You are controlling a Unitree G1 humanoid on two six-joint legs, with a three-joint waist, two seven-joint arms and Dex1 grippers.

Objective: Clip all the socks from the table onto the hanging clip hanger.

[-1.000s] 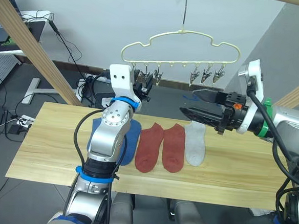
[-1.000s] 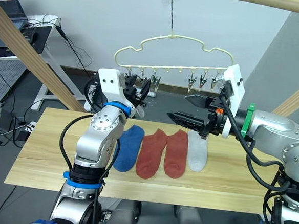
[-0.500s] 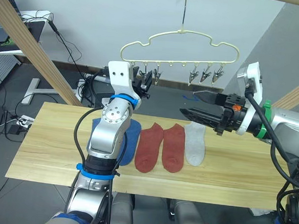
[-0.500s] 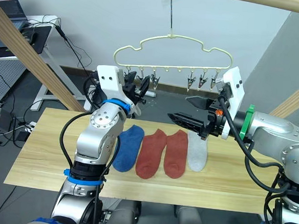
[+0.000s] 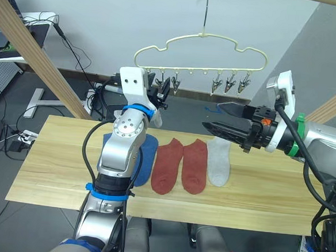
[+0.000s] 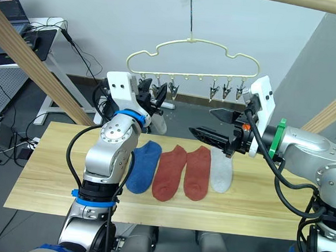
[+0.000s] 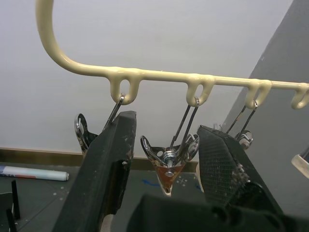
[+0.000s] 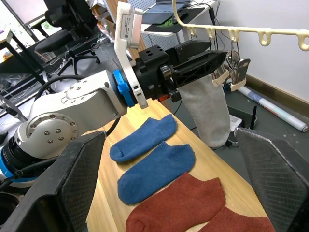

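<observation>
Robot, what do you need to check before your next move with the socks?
1. Hanging grey sock is up at the clip hanger, under the left gripper: ok.
2. A clip already pinches that sock: ok.
3. Left fingers sit on either side of one clip: ok.
4. Right gripper is open and empty: ok.
5. Table is cleared of socks: not ok. Two blue socks, two red socks and the other grey sock lie there.

Head eyes look down over the table [image 5: 256,190]; wrist cameras closely share the clip hanger [image 7: 159,75].
</observation>
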